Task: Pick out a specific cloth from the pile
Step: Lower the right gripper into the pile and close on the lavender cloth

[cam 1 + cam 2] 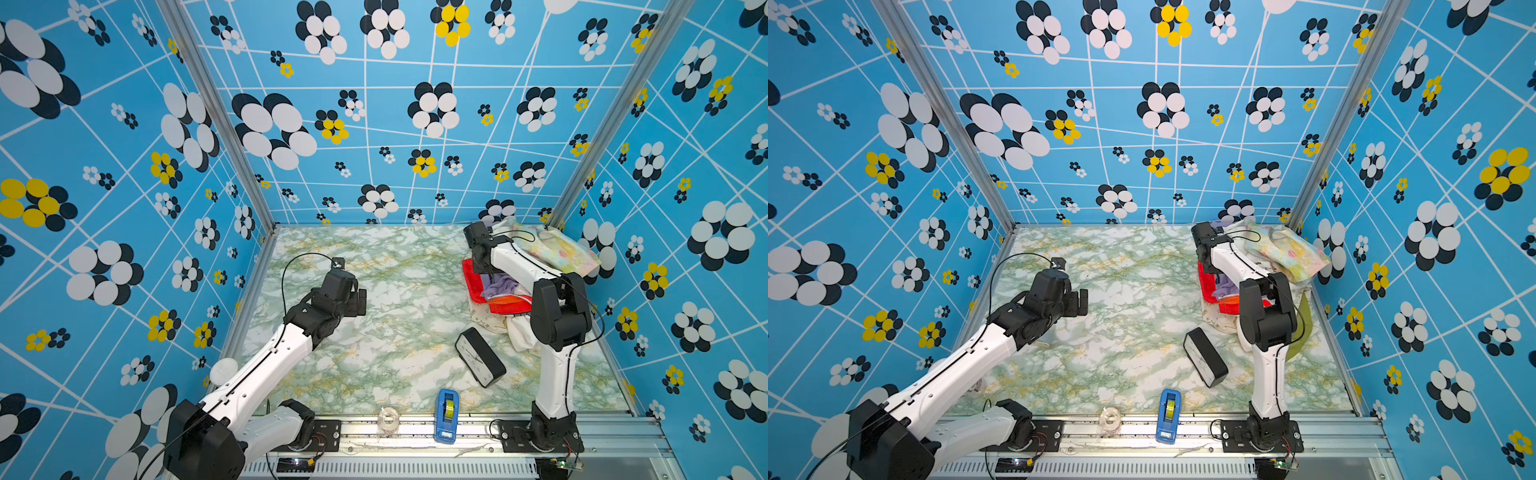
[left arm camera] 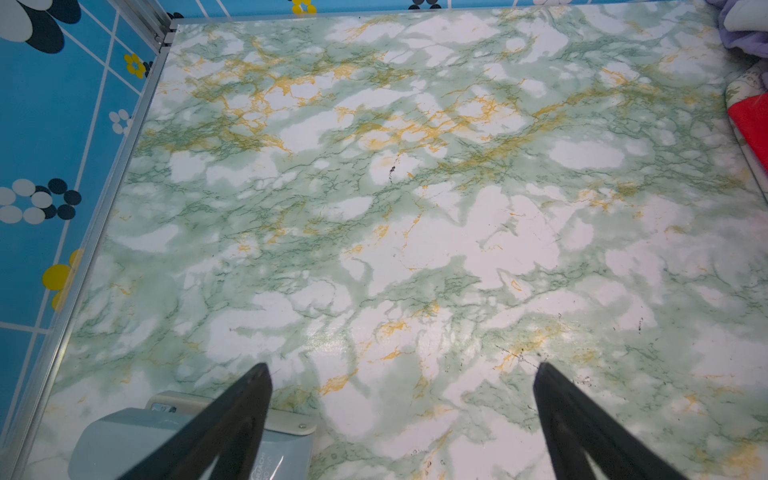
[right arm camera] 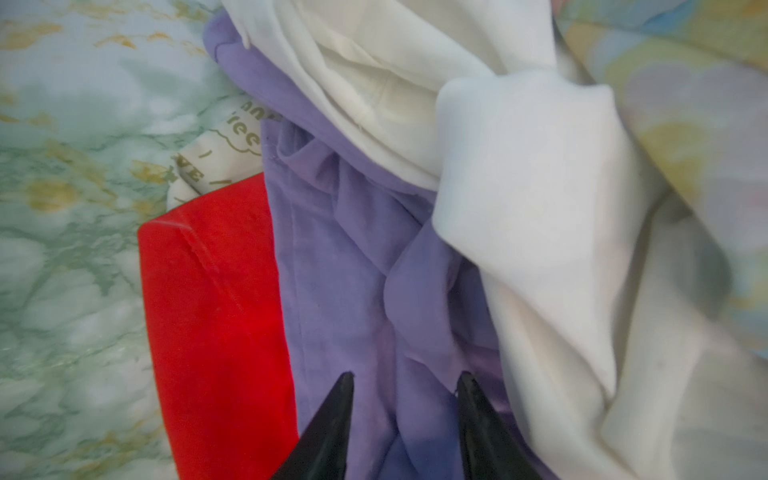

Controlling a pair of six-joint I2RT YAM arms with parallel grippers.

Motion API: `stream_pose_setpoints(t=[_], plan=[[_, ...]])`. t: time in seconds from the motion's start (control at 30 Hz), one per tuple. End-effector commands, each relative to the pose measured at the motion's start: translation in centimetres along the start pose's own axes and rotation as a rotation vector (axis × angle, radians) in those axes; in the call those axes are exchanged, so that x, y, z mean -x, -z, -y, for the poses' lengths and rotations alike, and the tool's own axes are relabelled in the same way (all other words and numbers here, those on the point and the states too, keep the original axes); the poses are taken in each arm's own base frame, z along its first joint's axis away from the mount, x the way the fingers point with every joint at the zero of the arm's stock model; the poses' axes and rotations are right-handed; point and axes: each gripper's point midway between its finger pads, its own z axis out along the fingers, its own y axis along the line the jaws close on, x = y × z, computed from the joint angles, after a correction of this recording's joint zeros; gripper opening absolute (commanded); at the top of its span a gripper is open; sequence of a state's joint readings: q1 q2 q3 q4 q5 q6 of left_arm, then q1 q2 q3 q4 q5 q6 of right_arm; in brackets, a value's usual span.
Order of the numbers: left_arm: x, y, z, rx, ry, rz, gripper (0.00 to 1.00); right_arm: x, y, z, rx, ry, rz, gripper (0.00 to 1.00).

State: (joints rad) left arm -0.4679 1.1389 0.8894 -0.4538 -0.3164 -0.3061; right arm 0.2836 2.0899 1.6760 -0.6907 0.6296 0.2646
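The cloth (image 3: 353,270), pale lavender and crumpled, lies in the pile (image 1: 552,249) at the back right, between a bright red cloth (image 3: 216,311) and a white cloth (image 3: 519,187). In both top views only a small lavender patch (image 1: 500,286) (image 1: 1225,286) shows beside the right arm. My right gripper (image 3: 405,376) is down on the cloth, fingers partly apart, straddling a raised fold of it. My left gripper (image 1: 360,301) (image 2: 401,368) hovers wide open over bare table at centre left, holding nothing.
A black clock (image 1: 480,357) lies in front of the pile. A blue tape dispenser (image 1: 446,415) and a clear tape roll (image 1: 388,419) stand at the front edge. A grey-blue device (image 2: 187,444) sits under the left gripper. Patterned walls close in three sides.
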Motion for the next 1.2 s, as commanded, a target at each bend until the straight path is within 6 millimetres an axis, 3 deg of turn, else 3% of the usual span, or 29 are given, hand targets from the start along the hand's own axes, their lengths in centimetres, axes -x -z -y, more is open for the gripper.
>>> stream_pose_setpoints(t=[0.0, 0.37, 0.43, 0.73, 1.17], plan=[[0.9, -0.1, 0.1, 0.013, -0.005, 0.029, 1.00, 1.2, 0.1, 0.3, -0.058, 0.016, 0.037, 0.43], [0.5, -1.3, 0.4, 0.020, -0.008, -0.003, 1.00, 2.0, -0.8, 0.5, -0.132, 0.064, 0.051, 0.45], [0.4, -1.4, 0.4, 0.021, -0.008, -0.006, 1.00, 1.3, -1.8, 0.0, -0.140, 0.086, 0.031, 0.45], [0.3, -1.7, 0.5, 0.024, -0.010, -0.015, 0.99, 0.7, -3.0, -0.7, -0.148, 0.109, 0.012, 0.48], [0.0, -1.6, 0.2, 0.035, -0.007, -0.019, 0.99, 1.1, -3.0, -0.6, -0.157, 0.109, 0.021, 0.39]])
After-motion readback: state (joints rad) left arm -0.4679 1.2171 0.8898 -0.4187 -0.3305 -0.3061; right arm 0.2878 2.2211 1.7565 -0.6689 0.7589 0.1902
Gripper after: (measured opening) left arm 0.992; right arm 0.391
